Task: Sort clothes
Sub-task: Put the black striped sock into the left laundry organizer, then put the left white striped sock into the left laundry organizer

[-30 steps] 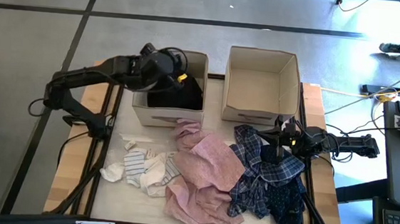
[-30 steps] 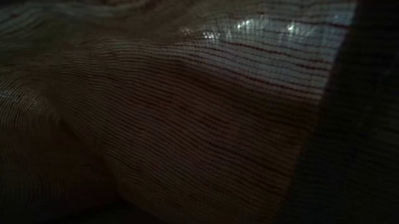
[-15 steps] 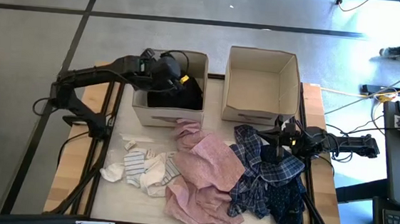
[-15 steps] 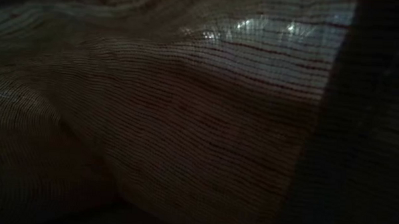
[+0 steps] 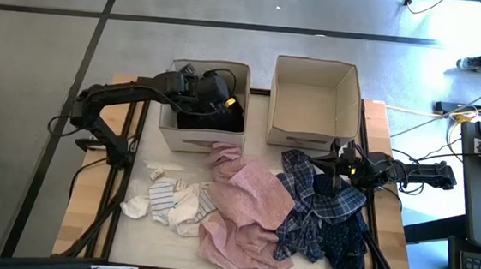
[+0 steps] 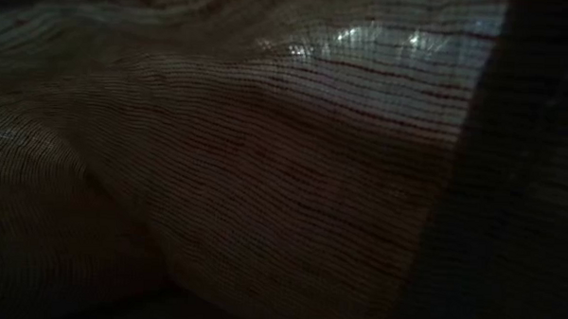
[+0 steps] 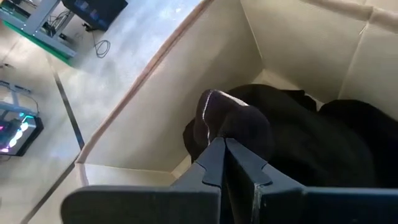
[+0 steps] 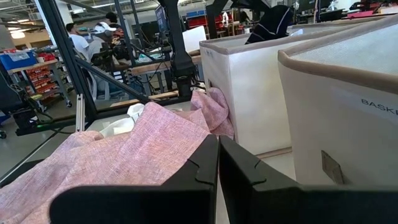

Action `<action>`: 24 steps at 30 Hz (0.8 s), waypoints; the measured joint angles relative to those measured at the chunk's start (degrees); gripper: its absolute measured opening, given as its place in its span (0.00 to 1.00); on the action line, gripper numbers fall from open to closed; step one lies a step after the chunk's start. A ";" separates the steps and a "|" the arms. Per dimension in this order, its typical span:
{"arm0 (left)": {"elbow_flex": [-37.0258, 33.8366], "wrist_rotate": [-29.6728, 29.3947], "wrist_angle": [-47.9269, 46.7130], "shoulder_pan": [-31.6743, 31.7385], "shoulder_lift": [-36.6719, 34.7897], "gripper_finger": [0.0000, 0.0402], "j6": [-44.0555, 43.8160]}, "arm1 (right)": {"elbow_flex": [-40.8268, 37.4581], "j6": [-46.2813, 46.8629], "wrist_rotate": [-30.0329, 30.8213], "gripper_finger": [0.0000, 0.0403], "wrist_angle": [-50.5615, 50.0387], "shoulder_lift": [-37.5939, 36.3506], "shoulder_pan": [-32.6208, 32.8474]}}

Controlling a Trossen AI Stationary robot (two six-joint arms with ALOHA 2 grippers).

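Inside left beige box (image 5: 172,131), black garment (image 5: 225,116).

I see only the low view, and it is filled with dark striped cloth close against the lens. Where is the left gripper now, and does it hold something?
Observer: The left gripper is over the left beige fabric box. It is shut on a fold of the soft black garment, and the rest of that garment lies inside the box.
Operator: And the right gripper, is it busy too?
Observer: No. The right gripper is shut with nothing between its fingers. It sits low by the blue plaid garment, in front of the right beige fabric box.
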 joint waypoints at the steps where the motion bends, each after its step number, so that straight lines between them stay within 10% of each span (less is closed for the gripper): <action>1: 0.00 -0.02 -0.43 0.00 0.00 0.00 -0.44 | 0.00 0.00 -0.01 0.04 0.00 0.00 0.00; 24: 4.72 5.99 -3.30 -5.93 -3.41 0.44 -5.78 | 0.00 0.00 -0.02 0.04 0.00 0.00 0.00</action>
